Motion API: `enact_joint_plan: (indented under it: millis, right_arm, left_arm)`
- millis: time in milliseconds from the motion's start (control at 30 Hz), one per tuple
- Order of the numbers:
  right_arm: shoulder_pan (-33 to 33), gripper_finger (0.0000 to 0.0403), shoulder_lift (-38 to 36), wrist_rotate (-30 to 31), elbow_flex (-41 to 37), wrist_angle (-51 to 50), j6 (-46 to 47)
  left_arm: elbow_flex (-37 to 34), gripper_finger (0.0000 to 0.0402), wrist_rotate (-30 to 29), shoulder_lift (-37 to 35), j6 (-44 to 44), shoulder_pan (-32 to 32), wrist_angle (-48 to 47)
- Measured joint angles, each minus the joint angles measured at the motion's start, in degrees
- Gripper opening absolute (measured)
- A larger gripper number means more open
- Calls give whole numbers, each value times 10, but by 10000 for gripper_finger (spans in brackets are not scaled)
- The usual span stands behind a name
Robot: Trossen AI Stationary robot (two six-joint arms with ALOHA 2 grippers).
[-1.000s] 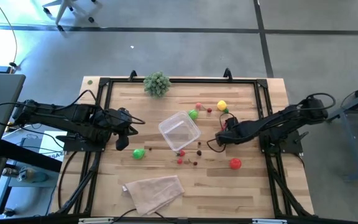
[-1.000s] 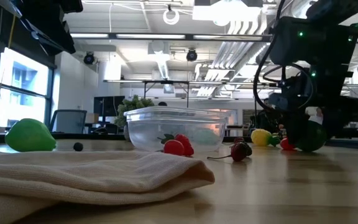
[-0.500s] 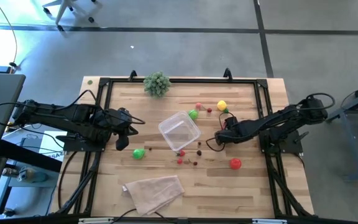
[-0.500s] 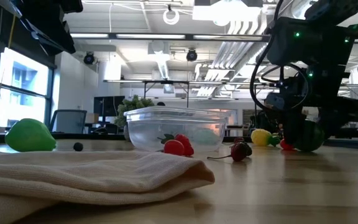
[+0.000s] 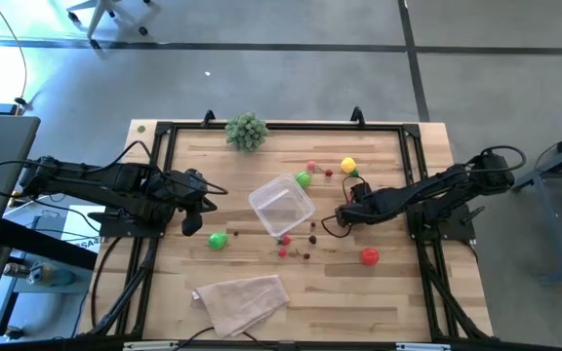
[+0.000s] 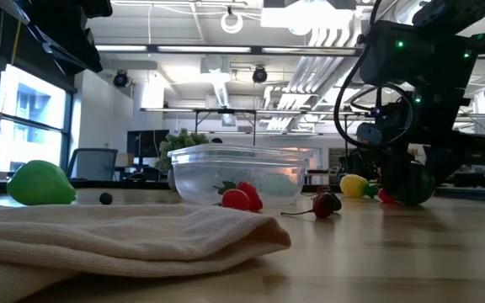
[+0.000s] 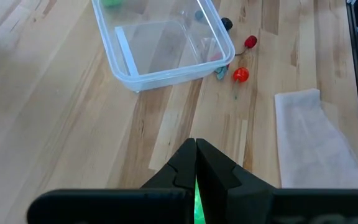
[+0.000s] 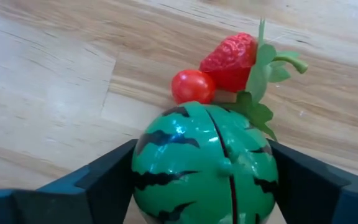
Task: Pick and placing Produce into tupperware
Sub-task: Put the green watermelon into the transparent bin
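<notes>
Wooden slats made up the table (image 5: 379, 292), an open office showing beyond it. On it the tupperware (image 5: 281, 204) sat near the middle, clear, rounded at the corners, and apparently empty. Produce lay scattered about it: a strawberry (image 6: 242, 195) and small red pieces just beside its near wall, a green pear (image 5: 218, 241) towards the left arm, a yellow piece (image 5: 348, 166) and a red piece (image 5: 369, 256) well apart from the box.

The right gripper (image 8: 207, 180) was clenched on a toy watermelon (image 8: 205, 160), glossy green with dark stripes and a seam down its middle, still resting on the wood just beside a strawberry and a small tomato (image 8: 192, 86). I judged the grasp central, suited to carrying it to the box.

The left gripper (image 7: 196, 163), fingers pressed together and empty, waited at the table's left side, facing the tupperware. A beige cloth (image 5: 243, 297) lay at the near edge.
</notes>
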Motion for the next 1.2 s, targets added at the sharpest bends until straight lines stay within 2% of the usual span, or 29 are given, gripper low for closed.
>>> enact_joint_plan:
  millis: [400, 900, 1067, 1200]
  right_arm:
    - [0, 287, 0, -2, 0, 2, 0]
    - [1, 285, -12, -3, 1, 27, -31]
    - [7, 285, -49, 28, 30, 27, -83]
    - [25, 285, -73, 75, 73, 37, -172]
  left_arm:
    - [0, 1, 0, 0, 0, 0, 0]
    - [0, 1, 0, 0, 0, 0, 0]
    - [0, 1, 0, 0, 0, 0, 0]
    - [0, 1, 0, 0, 0, 0, 0]
